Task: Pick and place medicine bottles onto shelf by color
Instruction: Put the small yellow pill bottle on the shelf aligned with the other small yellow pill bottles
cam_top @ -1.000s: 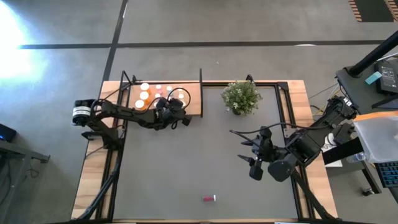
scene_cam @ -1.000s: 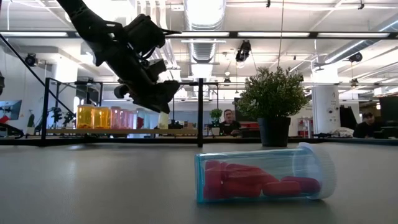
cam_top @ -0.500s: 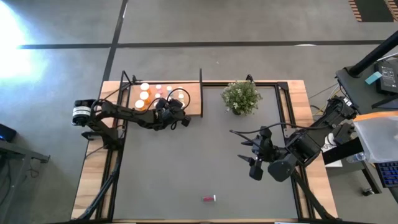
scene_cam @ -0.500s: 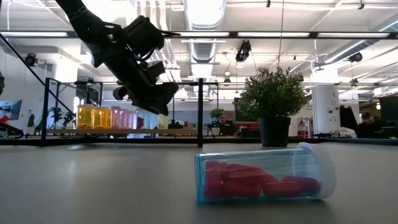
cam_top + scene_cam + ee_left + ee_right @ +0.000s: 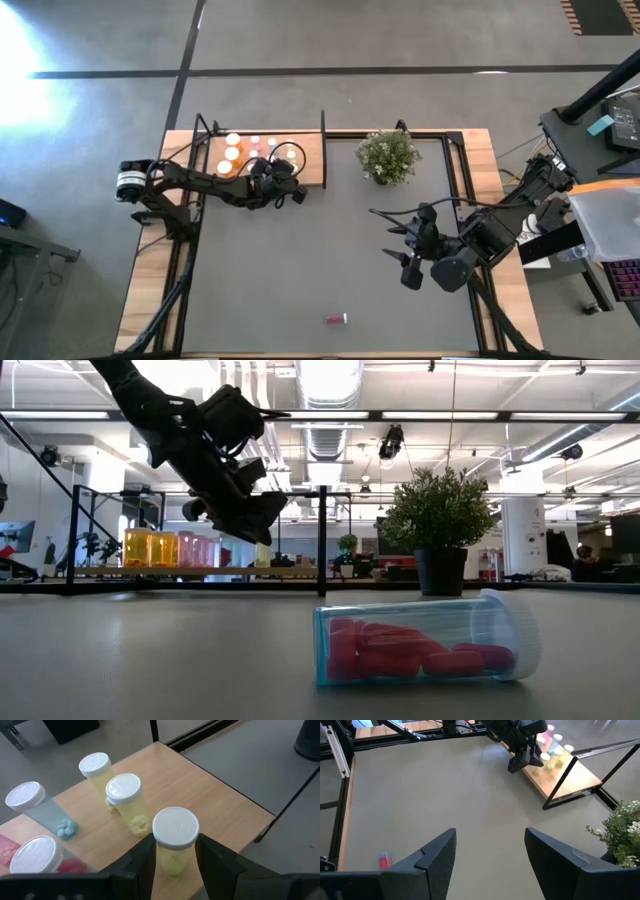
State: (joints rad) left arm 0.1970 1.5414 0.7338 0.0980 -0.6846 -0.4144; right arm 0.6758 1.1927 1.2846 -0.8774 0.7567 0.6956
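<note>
Left end effector [image 5: 175, 865], upper left of high view: closed on a white-capped pale-yellow pill bottle [image 5: 174, 840], held upright over the light-brown wooden shelf [image 5: 210, 790] beside two yellow bottles [image 5: 125, 800], evidently for colour grouping. Right end effector [image 5: 490, 865]: open, waiting. Red-filled clear bottle [image 5: 425, 640] lies on grey counter [image 5: 150, 660], bottom centre.

Yellow bottle [image 5: 173, 842], white-capped, upright, held between left gripper [image 5: 174, 865] fingers over shelf [image 5: 210, 795] near its right end. Two more yellow bottles [image 5: 126, 802] stood upright just beyond it on light-brown board; pale blue bottle [image 5: 37, 810] and pink one beside them. Orange bottles [image 5: 150, 548] lined at shelf's left end. Red-pill bottle [image 5: 425, 638] laid on its side on mat, near edge, well apart from shelf.
</note>
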